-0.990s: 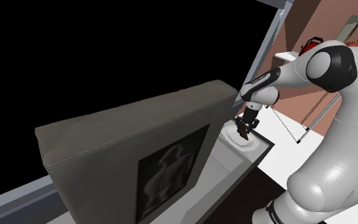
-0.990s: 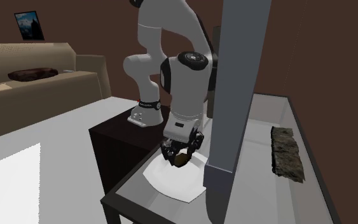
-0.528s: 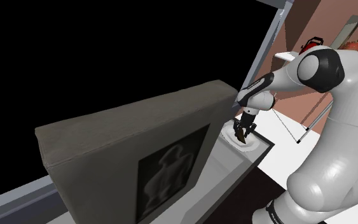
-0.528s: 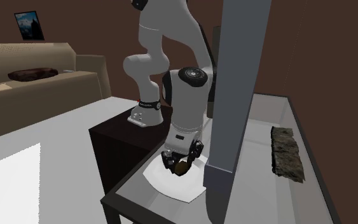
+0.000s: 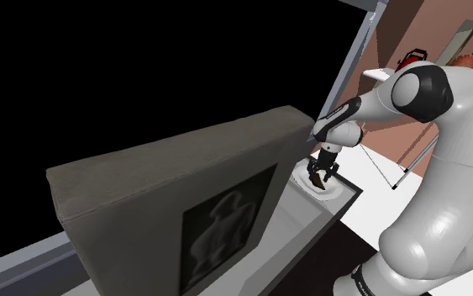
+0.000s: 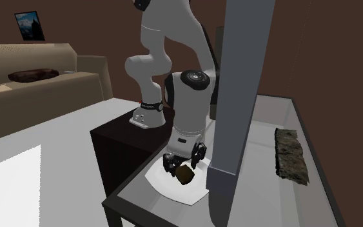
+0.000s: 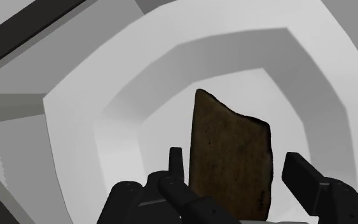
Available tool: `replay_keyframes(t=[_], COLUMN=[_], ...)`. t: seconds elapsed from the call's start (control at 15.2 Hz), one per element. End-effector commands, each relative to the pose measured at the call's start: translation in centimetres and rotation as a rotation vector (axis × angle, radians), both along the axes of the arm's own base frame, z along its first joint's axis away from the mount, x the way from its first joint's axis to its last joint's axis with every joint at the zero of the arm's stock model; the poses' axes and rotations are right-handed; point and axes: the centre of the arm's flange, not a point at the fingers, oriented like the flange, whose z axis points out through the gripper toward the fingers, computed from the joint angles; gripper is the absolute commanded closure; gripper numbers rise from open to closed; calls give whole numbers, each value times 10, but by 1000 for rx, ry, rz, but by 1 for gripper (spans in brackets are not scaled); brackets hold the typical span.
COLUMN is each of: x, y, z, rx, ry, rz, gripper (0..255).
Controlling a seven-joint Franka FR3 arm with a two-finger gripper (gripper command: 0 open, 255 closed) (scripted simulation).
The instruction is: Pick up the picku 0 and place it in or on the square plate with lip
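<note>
**A:** Where does the brown slab [image 7: 231,149] sit?

**B:** It lies with its broad face up in the hollow of the white plate [image 7: 107,83], near the middle of the wrist view. In the second exterior view the brown slab [image 6: 186,175] shows at lower centre, low over the white plate [image 6: 164,185], which lies at the near corner of the worktop [image 6: 264,193].

**A:** And the end effector [image 7: 233,156]?

**B:** It is spread apart, one finger on each side of the slab. One finger lies right against the slab's edge. The other finger [image 7: 304,181] is set off from it, with a strip of plate showing between, so the slab is not clasped.

**A:** How does the arm [image 6: 189,109] reach it?

**B:** It bends down from the top of the second exterior view, with the end effector [image 6: 184,166] pointing down at the plate. In the shoulder view the end effector [image 5: 318,172] hangs right of centre, over the white plate [image 5: 335,192].

**A:** What else is around?

**B:** A tall grey panel [image 6: 241,84] stands on the worktop just beside the plate. In the shoulder view the grey panel [image 5: 176,168] takes up the foreground. A rough dark stone [image 6: 291,155] lies at the right of the second exterior view, well apart from the plate. A sofa [image 6: 44,84] and a framed picture [image 6: 29,26] are at its upper left.
</note>
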Motion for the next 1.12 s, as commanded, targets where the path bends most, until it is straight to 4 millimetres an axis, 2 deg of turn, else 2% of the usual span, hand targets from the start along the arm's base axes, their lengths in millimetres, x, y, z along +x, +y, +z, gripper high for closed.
replay_keyframes(t=[0.0,0.26,0.53,1.06], x=[0,0,8,8], y=[0,0,-8,-8], z=[0,0,49,49], rx=[0,0,0,0], ry=[0,0,0,0], rz=[0,0,0,0], gripper=[0,0,0,0])
